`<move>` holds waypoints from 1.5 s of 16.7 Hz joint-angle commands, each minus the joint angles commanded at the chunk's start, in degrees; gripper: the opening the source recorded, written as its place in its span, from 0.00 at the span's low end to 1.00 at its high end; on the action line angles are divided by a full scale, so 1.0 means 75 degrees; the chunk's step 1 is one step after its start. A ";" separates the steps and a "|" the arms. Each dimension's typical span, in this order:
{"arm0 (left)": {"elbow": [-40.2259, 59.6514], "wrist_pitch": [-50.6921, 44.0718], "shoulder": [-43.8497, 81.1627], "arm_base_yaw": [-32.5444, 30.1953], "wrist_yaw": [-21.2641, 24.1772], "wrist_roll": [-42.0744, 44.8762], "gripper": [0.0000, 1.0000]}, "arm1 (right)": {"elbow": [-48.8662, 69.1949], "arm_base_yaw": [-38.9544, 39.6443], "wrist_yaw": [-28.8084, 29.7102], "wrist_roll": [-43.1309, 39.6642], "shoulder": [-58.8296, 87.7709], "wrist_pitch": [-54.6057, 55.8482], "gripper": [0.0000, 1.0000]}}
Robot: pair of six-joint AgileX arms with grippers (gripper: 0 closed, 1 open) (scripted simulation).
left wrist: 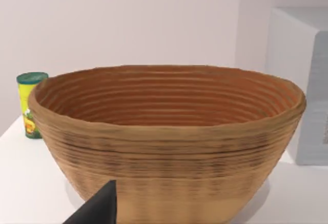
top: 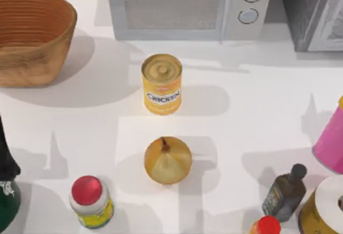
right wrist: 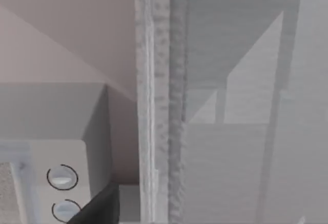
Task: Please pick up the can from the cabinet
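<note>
mid-cabinet (top: 241, 132): can (top: 162, 83) upright, open room around (onion (top: 168, 160) near).

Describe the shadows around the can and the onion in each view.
Top view: the can and the onion each cast a soft grey shadow to the right on the white cabinet. Left wrist view: a faint shadow rings the basket base.

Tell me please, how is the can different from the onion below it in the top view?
The can is a straight-sided cylinder with a flat ribbed gold lid; the onion is round with a small stem tip. The can carries a white "CHICKEN" label band; the onion has plain papery skin. The can lies nearer the microwave; the onion lies nearer the red-capped jar. Both are yellow-orange, similar in width, and rest on the white cabinet.
</note>
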 joint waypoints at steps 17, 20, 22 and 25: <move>0.0000 0.0000 0.0000 0.0000 0.0000 0.0000 1.00 | 0.8580 0.0911 0.0917 0.0070 0.6444 -0.2082 1.00; 0.0000 0.0000 0.0000 0.0000 0.0000 0.0000 1.00 | 0.8580 0.0911 0.0917 0.0070 0.6444 -0.2082 1.00; 0.0000 0.0000 0.0000 0.0000 0.0000 0.0000 1.00 | 0.8578 0.0891 0.0929 0.0070 0.6443 -0.2047 1.00; 0.0000 0.0000 0.0000 0.0000 0.0000 0.0000 1.00 | 0.8850 0.1161 0.1232 0.0066 0.7003 -0.1715 1.00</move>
